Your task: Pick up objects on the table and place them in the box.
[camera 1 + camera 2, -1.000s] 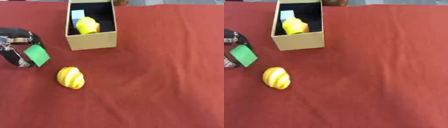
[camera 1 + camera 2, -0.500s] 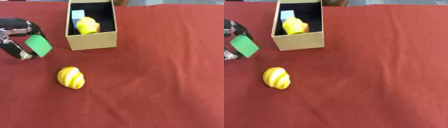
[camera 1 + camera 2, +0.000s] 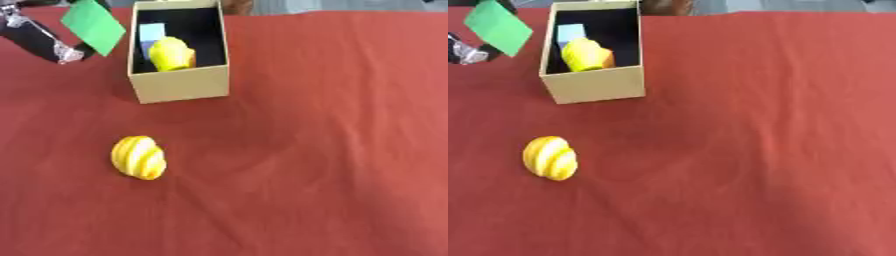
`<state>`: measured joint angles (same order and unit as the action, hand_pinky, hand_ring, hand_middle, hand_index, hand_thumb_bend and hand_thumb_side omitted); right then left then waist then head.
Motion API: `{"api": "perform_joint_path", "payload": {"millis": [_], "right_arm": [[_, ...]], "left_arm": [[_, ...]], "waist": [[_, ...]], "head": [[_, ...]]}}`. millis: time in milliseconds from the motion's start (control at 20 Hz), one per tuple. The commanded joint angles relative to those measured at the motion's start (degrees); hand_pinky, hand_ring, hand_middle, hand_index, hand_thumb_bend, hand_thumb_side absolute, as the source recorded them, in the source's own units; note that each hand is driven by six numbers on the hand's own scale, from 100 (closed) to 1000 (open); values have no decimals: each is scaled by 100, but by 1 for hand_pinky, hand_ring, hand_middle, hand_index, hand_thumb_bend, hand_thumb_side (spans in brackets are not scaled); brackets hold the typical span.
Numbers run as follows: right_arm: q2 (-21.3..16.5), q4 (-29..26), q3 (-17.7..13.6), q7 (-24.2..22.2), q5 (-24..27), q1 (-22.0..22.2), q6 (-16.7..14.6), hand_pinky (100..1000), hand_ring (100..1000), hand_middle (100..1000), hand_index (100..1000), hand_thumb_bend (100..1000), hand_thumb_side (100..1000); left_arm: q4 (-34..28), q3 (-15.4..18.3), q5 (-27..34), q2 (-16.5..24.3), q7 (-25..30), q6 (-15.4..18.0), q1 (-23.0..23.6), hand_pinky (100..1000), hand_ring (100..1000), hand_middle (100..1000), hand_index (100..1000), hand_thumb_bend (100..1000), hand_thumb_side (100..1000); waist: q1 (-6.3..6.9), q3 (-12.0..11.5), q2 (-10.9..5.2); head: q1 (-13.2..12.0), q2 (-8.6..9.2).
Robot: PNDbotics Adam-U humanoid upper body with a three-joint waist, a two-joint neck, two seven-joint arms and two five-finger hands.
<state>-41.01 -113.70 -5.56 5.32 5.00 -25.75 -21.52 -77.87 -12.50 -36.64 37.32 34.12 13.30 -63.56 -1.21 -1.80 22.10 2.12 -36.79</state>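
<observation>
I have the left robot hand (image 3: 39, 42) at the upper left of the frame, grasping a green block (image 3: 94, 26) that sits raised off the worktop (image 3: 332, 150), just left of the box (image 3: 179, 85) and near its top edge. My right robot hand shows in neither view, so I cannot tell its state.

The box stands in the upper middle-left, open side up. Inside it I see a yellow object (image 3: 171, 54) and a pale blue block (image 3: 150, 34) behind it, so I judge two things already placed.

What is left, as I read it: the green block is not yet over the opening, and a striped yellow object (image 3: 138, 157) lies on the red worktop at lower left, well apart from the box and untouched. So roughly half the job looks done: the green block goes in next, then the striped one.
</observation>
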Motion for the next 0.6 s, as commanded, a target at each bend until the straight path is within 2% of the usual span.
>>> {"api": "perform_joint_path", "payload": {"millis": [50, 250, 450, 500, 600], "right_arm": [[-67, -89, 4, -85, 115, -106, 14, 917, 956, 681, 816, 100, 808], [-69, -89, 6, -136, 145, -121, 28, 918, 957, 680, 816, 100, 808], [-61, -89, 5, -165, 147, -107, 35, 919, 958, 680, 816, 100, 809], [-57, -89, 3, -168, 148, -102, 38, 919, 959, 680, 816, 100, 809], [-50, -89, 2, -177, 150, -97, 43, 920, 959, 677, 816, 100, 809]], "left_arm": [[194, 112, -68, -278, -250, -103, -419, 745, 678, 636, 727, 100, 100], [753, 40, -363, -832, -494, -250, -678, 729, 679, 645, 733, 140, 100], [1312, -54, -690, -1083, -742, -302, -754, 761, 712, 684, 763, 198, 100], [1462, -92, -782, -1117, -780, -274, -772, 778, 737, 716, 794, 255, 121], [1718, -145, -973, -1165, -832, -203, -807, 821, 797, 785, 867, 386, 218]], "waist": [[22, 5, -143], [50, 21, -126], [60, 37, -111], [63, 37, -107], [69, 33, -103]], "head": [[-52, 20], [-73, 45], [-60, 46], [-50, 37], [-48, 19]]}}
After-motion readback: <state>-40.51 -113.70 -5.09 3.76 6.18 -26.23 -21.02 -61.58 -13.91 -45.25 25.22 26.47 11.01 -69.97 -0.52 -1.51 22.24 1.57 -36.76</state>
